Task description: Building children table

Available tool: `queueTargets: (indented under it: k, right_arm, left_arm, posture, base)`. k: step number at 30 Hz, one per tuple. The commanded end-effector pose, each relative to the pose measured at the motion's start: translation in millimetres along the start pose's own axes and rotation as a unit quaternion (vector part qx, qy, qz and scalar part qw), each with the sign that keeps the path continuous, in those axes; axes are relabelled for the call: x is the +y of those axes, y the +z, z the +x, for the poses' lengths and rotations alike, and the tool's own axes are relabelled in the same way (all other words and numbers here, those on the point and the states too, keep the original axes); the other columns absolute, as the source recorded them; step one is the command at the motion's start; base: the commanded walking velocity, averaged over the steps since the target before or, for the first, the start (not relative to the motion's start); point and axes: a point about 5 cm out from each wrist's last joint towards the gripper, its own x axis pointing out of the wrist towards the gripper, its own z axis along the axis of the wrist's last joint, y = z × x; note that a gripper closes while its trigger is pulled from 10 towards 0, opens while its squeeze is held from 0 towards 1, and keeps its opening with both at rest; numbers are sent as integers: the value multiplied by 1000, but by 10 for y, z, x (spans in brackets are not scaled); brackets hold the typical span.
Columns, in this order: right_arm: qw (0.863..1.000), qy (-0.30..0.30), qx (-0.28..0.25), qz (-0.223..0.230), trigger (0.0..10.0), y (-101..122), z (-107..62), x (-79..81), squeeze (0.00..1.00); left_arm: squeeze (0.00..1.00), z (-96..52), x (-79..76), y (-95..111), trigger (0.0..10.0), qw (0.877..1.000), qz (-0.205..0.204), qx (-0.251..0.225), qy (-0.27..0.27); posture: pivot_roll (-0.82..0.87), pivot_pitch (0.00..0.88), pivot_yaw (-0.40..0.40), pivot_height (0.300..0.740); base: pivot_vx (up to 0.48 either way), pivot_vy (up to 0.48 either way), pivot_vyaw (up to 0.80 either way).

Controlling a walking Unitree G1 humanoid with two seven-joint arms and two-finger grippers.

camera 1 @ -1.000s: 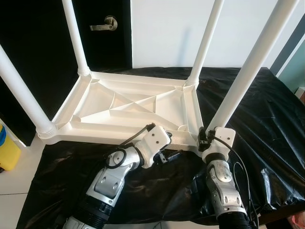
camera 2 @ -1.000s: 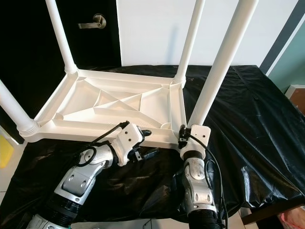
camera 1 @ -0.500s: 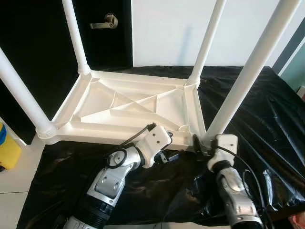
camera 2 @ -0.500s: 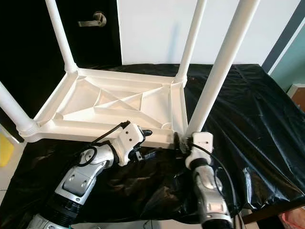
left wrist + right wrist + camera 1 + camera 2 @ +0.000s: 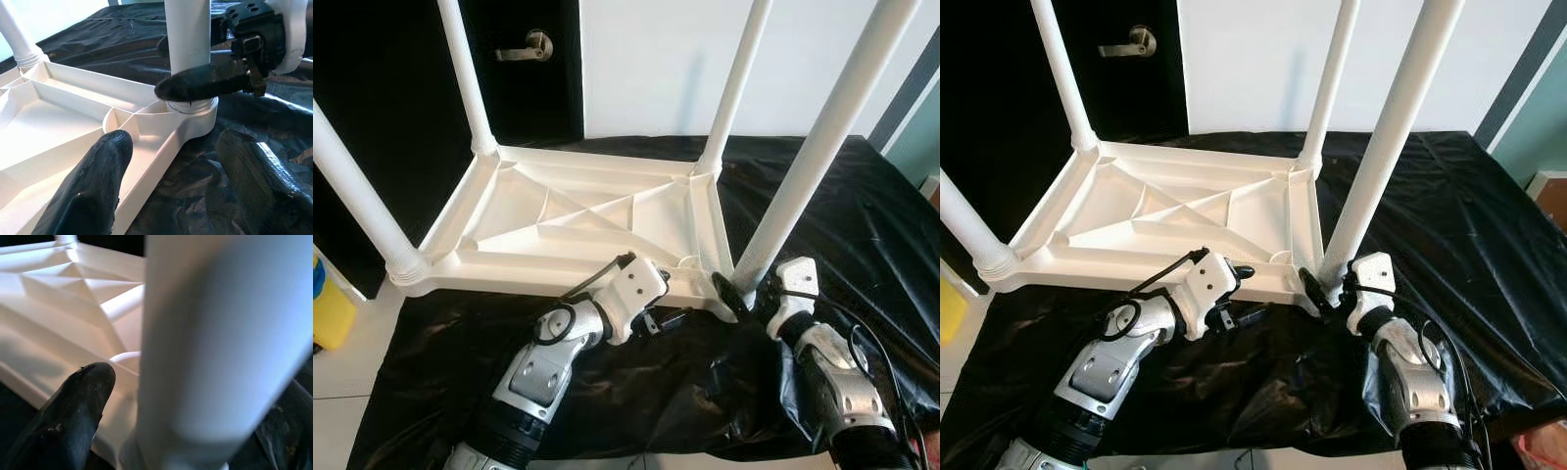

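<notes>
Left eye view: we see the white children's table point(image 5: 578, 220) lying upside down on black sheeting point(image 5: 862, 211). Our right gripper point(image 5: 741, 291) is open around the near-right leg point(image 5: 808, 166) (at its base); our left gripper point(image 5: 178, 186), fingers apart, straddles the table's near edge.

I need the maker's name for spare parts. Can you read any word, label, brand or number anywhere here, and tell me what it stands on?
None can be read: the upturned white table, its legs, the black sheet, the yellow container and both hands, left hand and right hand, show no legible text.
</notes>
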Motion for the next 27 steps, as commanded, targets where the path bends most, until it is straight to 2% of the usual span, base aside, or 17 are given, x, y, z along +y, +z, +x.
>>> queueTargets:
  k: [1,5,6,7,8,15,23,24,25,27]
  right_arm:
    - [1000,17,6,-6,10000,-17,24,-4,0]
    - [999,41,13,-18,10000,-18,119,-20,0]
    - [999,45,17,-22,863,-27,144,-34,0]
    - [999,45,17,-22,863,-27,144,-34,0]
    - [998,51,21,-22,0,-38,149,-54,0]
    - [998,55,30,-15,0,-83,112,-98,0]
    - [999,34,27,9,0,-130,72,-114,0]
    - [999,26,24,15,6706,-136,69,-105,0]
    - [999,15,19,25,10000,-143,69,-91,0]
    - [999,15,19,25,10000,-143,69,-91,0]
  left_arm:
    - [0,23,10,-17,10000,1000,-1,4,22]
    - [0,20,19,-19,10000,1000,1,6,25]
    - [0,17,22,-19,10000,1000,1,7,28]
    - [0,17,22,-19,10000,1000,1,7,28]
    - [0,13,24,-20,10000,1000,1,7,30]
    - [0,-10,23,-29,10000,999,-1,9,35]
    - [0,-22,15,-41,10000,999,-3,12,36]
    - [0,-23,14,-42,10000,999,-3,12,36]
    - [0,-22,12,-42,10000,999,-3,12,36]
    - [0,-22,12,-42,10000,999,-3,12,36]
  posture:
    - [13,0,-54,740]
    - [22,0,-62,740]
    - [31,0,-69,740]
    - [31,0,-69,740]
    - [35,0,-72,740]
    - [43,0,-78,740]
    - [41,0,-77,740]
    - [40,0,-76,740]
    - [37,0,-76,740]
    - [37,0,-76,740]
  base:
    - [0,0,0]
    - [0,0,0]
    - [0,0,0]
    - [0,0,0]
    - [0,0,0]
    - [0,0,0]
    - [0,0,0]
    - [0,0,0]
    - [0,0,0]
    - [0,0,0]
